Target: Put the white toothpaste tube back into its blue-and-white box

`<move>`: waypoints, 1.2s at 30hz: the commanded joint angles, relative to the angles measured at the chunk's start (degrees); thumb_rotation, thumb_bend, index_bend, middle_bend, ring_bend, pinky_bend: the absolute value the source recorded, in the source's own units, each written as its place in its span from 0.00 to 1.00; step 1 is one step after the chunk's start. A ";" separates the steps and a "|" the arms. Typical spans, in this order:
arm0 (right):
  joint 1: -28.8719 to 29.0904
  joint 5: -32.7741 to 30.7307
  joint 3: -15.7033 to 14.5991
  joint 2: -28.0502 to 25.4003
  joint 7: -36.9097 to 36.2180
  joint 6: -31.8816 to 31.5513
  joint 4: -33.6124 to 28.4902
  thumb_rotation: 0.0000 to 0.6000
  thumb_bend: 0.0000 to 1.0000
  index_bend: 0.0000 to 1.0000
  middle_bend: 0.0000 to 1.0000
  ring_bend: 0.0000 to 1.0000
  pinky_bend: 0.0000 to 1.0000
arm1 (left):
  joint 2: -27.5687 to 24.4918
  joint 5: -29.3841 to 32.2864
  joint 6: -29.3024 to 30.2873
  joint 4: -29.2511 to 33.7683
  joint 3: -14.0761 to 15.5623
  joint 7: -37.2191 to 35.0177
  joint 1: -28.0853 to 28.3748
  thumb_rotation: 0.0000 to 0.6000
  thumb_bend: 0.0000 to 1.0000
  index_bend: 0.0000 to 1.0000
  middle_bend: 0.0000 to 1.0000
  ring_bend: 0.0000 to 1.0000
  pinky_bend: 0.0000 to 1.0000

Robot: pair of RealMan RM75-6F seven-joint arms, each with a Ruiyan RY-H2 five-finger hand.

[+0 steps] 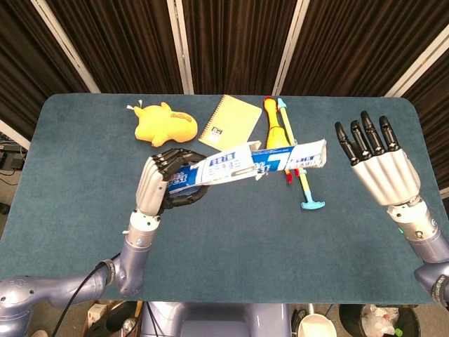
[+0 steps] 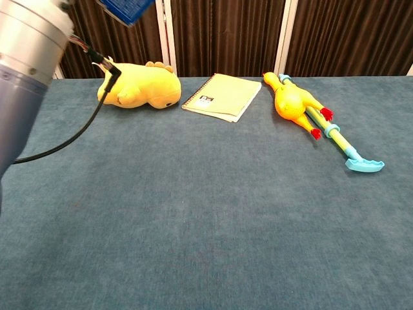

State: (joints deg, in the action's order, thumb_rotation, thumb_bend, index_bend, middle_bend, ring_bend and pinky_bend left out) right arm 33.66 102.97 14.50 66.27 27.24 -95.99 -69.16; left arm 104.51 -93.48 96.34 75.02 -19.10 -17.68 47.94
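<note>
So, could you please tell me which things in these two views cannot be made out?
- Toothpaste tube: not seen in either view; whether it is inside the box cannot be told.
- Box, chest view: only a blue corner shows, cut off by the top edge.
- Left hand: the box covers its fingertips in the head view.
- Right hand: absent from the chest view.
- Box lettering: too small to read.

Your chest view cuts the blue-and-white box (image 2: 126,9) at the top edge. The box hides part of the rubber chicken (image 1: 273,132). Toothpaste tube unseen.
</note>
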 commanded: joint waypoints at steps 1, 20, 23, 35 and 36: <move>0.18 0.12 -0.08 0.27 0.25 0.20 -0.05 1.00 0.45 0.27 0.42 0.28 0.38 | -0.10 -2.06 3.03 -1.06 -0.16 -2.73 -0.81 1.00 0.44 0.31 0.47 0.45 0.57; 0.36 0.33 -0.88 1.16 0.12 1.01 0.80 1.00 0.45 0.27 0.42 0.27 0.38 | 4.70 -3.06 12.17 -5.67 -4.01 -10.81 -0.80 1.00 0.45 0.25 0.41 0.38 0.56; 0.30 0.10 -0.90 1.26 -0.06 1.11 0.93 1.00 0.45 0.27 0.42 0.27 0.38 | 5.11 -3.57 12.87 -6.22 -4.04 -10.62 -0.61 1.00 0.48 0.26 0.42 0.39 0.54; -0.37 0.05 -1.45 1.19 -0.98 0.68 1.26 1.00 0.45 0.27 0.42 0.27 0.38 | 3.71 -1.34 6.61 -8.84 0.12 -8.63 -2.28 1.00 0.60 0.36 0.52 0.49 0.62; -0.40 0.11 -1.49 1.19 -1.04 0.62 1.26 1.00 0.45 0.27 0.42 0.27 0.38 | 3.45 -1.34 6.06 -9.13 0.84 -8.45 -2.62 1.00 0.60 0.36 0.52 0.49 0.62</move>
State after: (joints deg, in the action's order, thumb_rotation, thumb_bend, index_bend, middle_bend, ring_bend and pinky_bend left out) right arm 33.28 103.06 13.03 67.46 26.22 -95.35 -67.92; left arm 108.46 -94.94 103.30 66.56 -19.24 -26.66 45.89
